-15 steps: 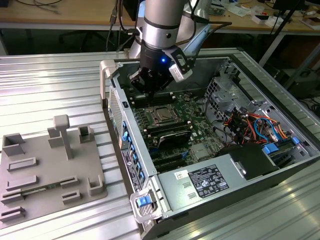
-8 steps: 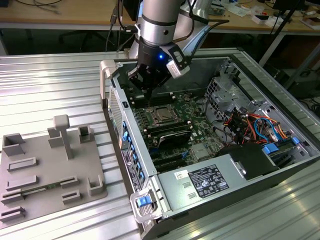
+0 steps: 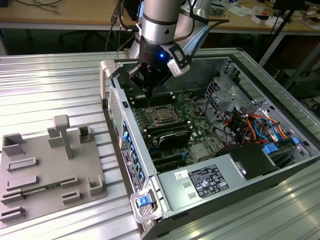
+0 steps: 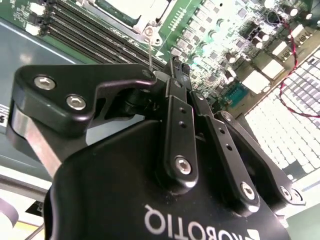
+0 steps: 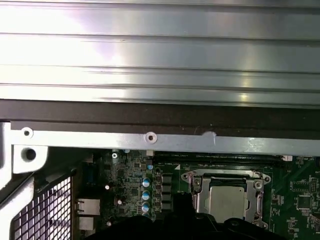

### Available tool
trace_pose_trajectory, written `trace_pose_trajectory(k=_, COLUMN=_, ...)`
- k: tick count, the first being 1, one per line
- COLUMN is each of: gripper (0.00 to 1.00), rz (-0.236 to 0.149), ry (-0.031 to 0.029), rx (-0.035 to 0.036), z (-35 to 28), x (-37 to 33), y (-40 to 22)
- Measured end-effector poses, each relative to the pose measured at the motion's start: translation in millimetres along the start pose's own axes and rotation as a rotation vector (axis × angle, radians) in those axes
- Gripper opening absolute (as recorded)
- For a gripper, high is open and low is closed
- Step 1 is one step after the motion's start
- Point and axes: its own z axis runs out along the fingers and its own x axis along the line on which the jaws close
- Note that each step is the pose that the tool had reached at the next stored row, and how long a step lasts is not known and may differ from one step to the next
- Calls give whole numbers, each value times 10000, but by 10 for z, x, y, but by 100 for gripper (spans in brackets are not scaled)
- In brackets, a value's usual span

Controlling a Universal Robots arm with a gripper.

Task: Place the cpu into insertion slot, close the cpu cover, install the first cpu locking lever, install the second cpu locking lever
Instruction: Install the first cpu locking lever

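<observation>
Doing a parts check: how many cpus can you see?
1: the cpu lies in the insertion slot on the green board, close to the gripper. Others may be hidden.

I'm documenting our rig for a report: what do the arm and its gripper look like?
The arm is silver-grey, with a black wrist section carrying a blue light and a pale grey box. The gripper is matte black, built of linked bars with silver bolts, with white lettering on its body.

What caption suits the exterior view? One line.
Gripper poised at the insertion slot, cpu seated, inside an open computer case.
</observation>
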Motion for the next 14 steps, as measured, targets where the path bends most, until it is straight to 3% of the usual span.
trace_pose_trajectory(k=10, gripper=11, rz=-2, ry=40, rx=0, z=53, x=-190, y=55)
trace_pose_trajectory(k=14, gripper=11, rz=-2, ry=42, rx=1, z=58, x=-199, y=58)
